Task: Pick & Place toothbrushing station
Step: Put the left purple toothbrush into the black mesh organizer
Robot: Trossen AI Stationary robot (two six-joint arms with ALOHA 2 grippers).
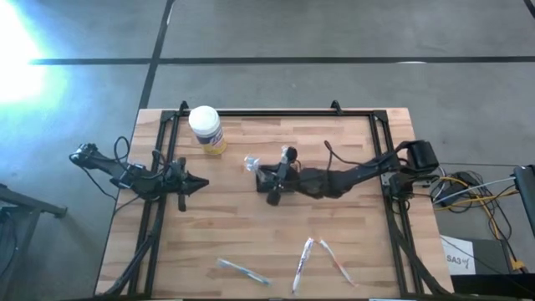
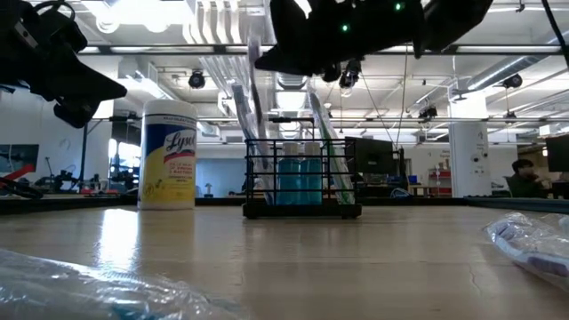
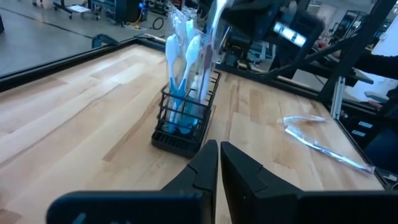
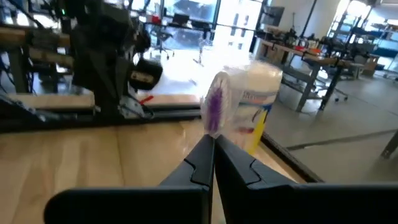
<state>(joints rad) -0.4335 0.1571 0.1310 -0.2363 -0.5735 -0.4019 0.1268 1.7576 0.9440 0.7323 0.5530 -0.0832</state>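
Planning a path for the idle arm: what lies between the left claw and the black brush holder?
Only bare wood: in the left wrist view, nothing lies between the shut left claw and the holder, which holds wrapped toothbrushes.

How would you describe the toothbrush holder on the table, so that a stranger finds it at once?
On the pale wooden table, look near the middle, just beside the right arm's shut gripper. There stands the small black wire-frame holder with packaged toothbrushes upright in it. Unlike the yellow jar with the white lid, it is an open black cage, not a solid cylinder.
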